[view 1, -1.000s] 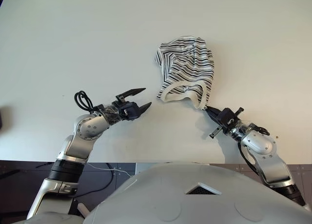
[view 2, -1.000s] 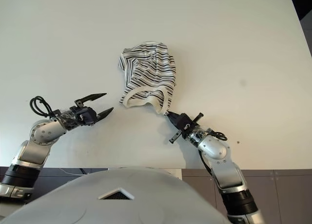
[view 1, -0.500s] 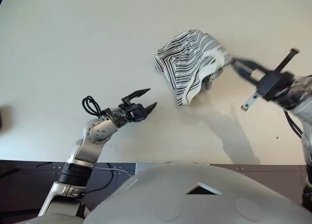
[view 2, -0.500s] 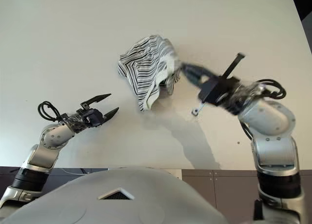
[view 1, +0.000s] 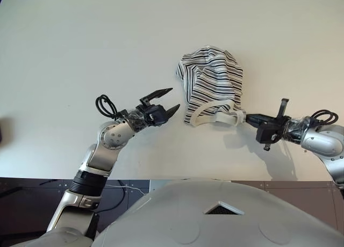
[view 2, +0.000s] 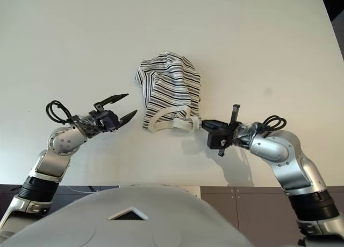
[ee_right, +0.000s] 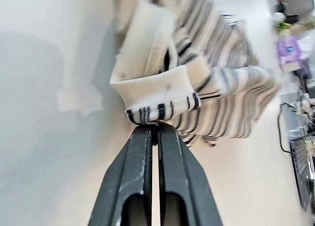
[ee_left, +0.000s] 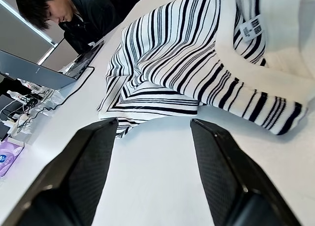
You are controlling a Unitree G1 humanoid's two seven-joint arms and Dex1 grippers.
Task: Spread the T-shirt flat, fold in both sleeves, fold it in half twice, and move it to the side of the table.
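We see the T-shirt [view 1: 212, 80] in white with thin black stripes, and the stripes run in different directions where the cloth is crumpled. Its ribbed band [ee_right: 155, 85], just in front of the right jaws, is plain cream-white, with a few short black stripes at the pinched edge. The right jaws are dark grey-black. The left jaws are matt black with a fine dotted texture. The desk [view 1: 80, 42] around both jaws is plain white.
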